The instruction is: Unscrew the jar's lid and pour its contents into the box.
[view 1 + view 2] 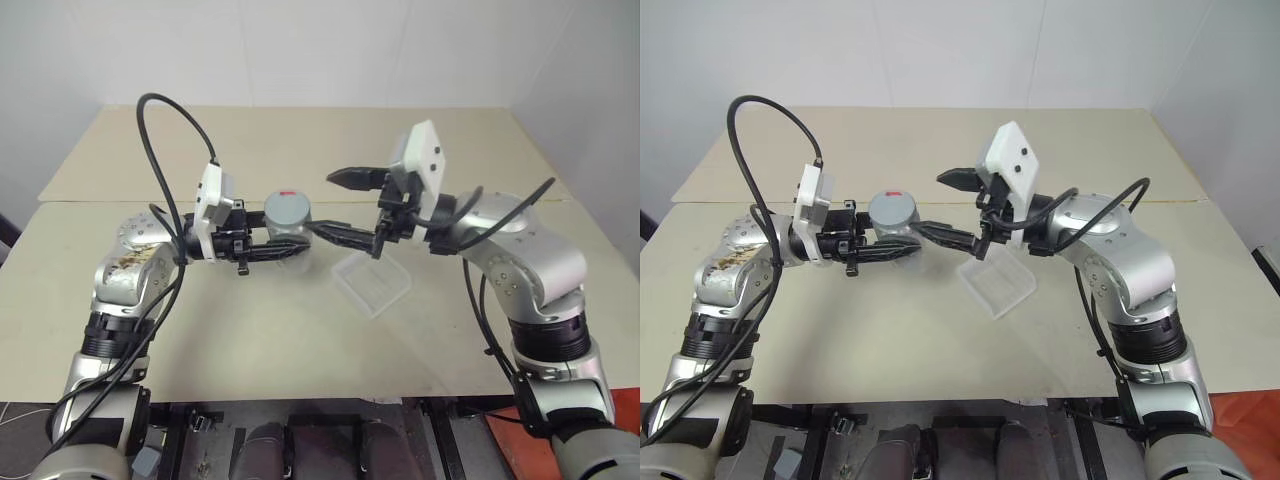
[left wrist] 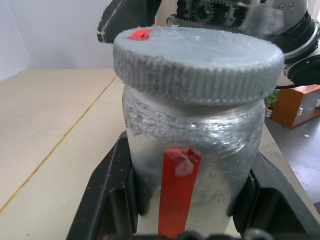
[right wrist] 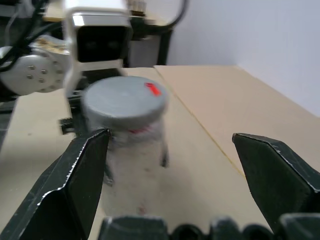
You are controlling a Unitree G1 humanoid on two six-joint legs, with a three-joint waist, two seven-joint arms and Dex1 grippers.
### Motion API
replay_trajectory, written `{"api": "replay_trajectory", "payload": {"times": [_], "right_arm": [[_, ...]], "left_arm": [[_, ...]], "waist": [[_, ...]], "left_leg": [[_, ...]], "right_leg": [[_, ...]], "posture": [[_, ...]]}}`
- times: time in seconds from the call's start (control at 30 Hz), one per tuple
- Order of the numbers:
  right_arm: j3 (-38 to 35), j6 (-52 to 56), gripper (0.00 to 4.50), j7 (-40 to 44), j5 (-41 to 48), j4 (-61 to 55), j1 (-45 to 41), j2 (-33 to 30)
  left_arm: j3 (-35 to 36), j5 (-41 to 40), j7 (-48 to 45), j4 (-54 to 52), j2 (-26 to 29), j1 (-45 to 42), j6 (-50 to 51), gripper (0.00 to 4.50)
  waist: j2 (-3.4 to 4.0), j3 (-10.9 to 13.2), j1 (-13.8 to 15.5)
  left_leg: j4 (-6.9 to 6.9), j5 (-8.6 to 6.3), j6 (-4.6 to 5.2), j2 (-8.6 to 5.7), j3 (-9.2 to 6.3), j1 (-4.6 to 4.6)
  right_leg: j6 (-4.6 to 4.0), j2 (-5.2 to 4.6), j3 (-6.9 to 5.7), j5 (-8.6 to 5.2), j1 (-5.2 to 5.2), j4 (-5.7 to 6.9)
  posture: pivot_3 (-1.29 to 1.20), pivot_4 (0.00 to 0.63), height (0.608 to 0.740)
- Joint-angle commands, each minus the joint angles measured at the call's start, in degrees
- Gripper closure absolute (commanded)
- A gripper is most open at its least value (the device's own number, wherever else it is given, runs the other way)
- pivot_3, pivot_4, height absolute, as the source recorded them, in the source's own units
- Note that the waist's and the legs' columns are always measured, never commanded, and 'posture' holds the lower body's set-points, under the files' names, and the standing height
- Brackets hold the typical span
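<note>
Head view: left gripper (image 1: 285, 250) clamped on the jar (image 1: 289, 238), held upright above the table (image 1: 250, 340), lid (image 1: 288, 209) on. Right gripper (image 1: 345, 205) spread wide just beside the lid, gripping nothing. Box (image 1: 372, 284) on the table below it.

Left wrist: fingers (image 2: 107, 185) pinch the jar's sides under the lid.

Right wrist: jaws wide apart, jar ahead between them, untouched.

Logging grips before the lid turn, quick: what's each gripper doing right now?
Left gripper: shut on the jar, lid on.
Right gripper: open, holding nothing, beside the lid.
</note>
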Motion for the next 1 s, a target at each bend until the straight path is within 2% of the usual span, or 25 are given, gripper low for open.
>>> {"api": "replay_trajectory", "payload": {"times": [0.03, 0.33, 0.5, 1.0], "right_arm": [[-2.72, -0.4, 0.06, -1.1, -0.47, -0.48, -0.6, -0.79], [-4.29, -0.73, 0.06, 5.83, 3.96, -4.16, 1.5, -4.56], [-3.05, 0.11, 0.06, 4.75, 6.51, -7.09, 0.61, -1.96], [4.52, -0.76, 0.06, 0.69, 0.52, -2.56, -4.43, 6.43]], "left_arm": [[0.31, -0.84, -0.86, -2.25, 0.27, -0.27, -0.74, 2.59], [0.47, -0.67, -0.81, -1.73, 0.05, -0.41, -0.69, 2.59], [0.07, -0.54, -0.31, -1.68, -0.82, -0.47, -0.71, 2.59], [0.09, -0.76, -0.19, -2.44, -0.88, -0.76, 0.22, 2.59]], "waist": [[0.0, 0.0, 0.0], [0.0, 0.0, 0.06], [0.0, 0.0, -0.15], [0.0, 0.0, -0.04]], "left_leg": [[0.0, 0.0, 0.0, 0.01, 0.0, 0.0], [0.0, -0.02, 0.03, 0.01, -0.01, -0.01], [0.0, -0.01, 0.02, 0.04, 0.0, 0.0], [0.02, 0.0, 0.0, 0.02, -0.01, 0.0]], "right_leg": [[0.0, 0.0, -0.01, 0.0, 0.0, 0.0], [0.0, 0.01, 0.0, 0.0, 0.01, -0.04], [0.0, 0.02, 0.01, 0.0, 0.0, -0.04], [0.0, 0.01, -0.01, 0.0, -0.01, 0.04]], "posture": [[0.0, 0.15, 0.74], [0.0, 0.15, 0.74], [0.0, 0.15, 0.74], [0.0, 0.15, 0.74]]}}
